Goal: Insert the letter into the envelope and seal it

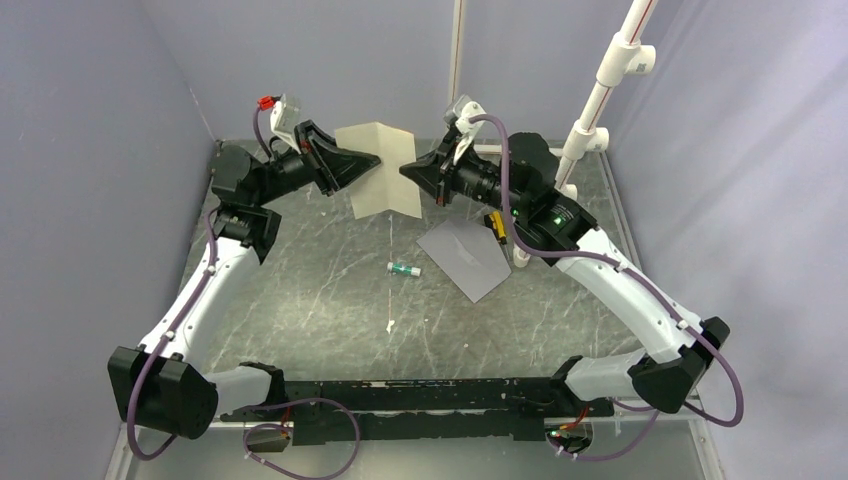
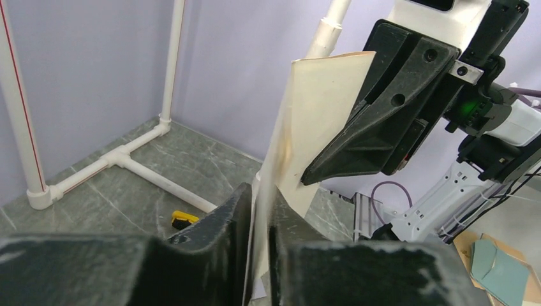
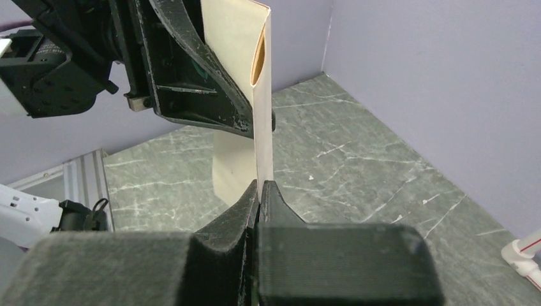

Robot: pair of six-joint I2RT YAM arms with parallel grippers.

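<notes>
Pinching letter [image 1: 385, 175] tight w/ R hand [image 3: 260, 186], w/ L hand [image 2: 258, 210] near-closed round it, hold unclear; could tear if tugged apart.

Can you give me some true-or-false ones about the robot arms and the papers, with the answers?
1. The folded tan paper letter lies flat on the table. False: it is held up in the air, pinched by the right gripper.
2. The flat grey paper envelope lies on the green marbled table. True.
3. The letter is already inside the envelope. False: the two are apart and the envelope lies alone.
4. A small tube with a green end lies on the table. True.
</notes>
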